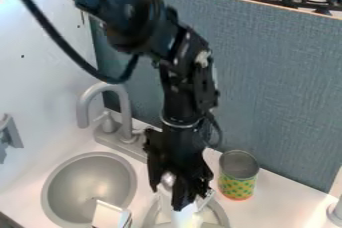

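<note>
At six o'clock, with the black gripper [179,192]: a white thing with a round silver end [167,179], long way mostly up and down, silver end toward twelve. Can't tell if held tight or loose. Round rim [222,214] just below. Patterned can [237,184] near, at five; white counter [287,199] past it toward four. Gray sink bowl [87,184] and white box [110,215] at seven.

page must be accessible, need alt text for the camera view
Black gripper above a sink basin, beside a white object; to the right, an open green-and-yellow can; to the left, a round basin and a gray faucet.
</note>
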Robot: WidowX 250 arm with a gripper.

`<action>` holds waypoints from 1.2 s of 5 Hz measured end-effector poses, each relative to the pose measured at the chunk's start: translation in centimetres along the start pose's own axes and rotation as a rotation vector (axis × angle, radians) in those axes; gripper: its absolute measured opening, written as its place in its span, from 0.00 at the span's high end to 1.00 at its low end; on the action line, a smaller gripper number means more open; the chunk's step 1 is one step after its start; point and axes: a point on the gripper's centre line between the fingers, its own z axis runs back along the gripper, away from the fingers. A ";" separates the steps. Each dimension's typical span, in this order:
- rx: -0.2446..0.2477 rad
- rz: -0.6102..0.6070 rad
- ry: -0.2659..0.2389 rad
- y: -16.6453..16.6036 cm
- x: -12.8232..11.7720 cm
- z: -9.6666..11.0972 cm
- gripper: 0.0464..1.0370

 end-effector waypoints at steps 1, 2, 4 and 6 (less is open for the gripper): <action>-0.075 -0.086 0.056 -2.5 -0.6 -1.3 0.41; -0.066 -0.169 0.096 -4.4 -0.8 -4.4 0.41; -0.033 -0.364 0.142 -4.2 -0.6 -7.5 0.41; -0.067 -0.560 0.123 -4.5 -0.5 -10.8 0.41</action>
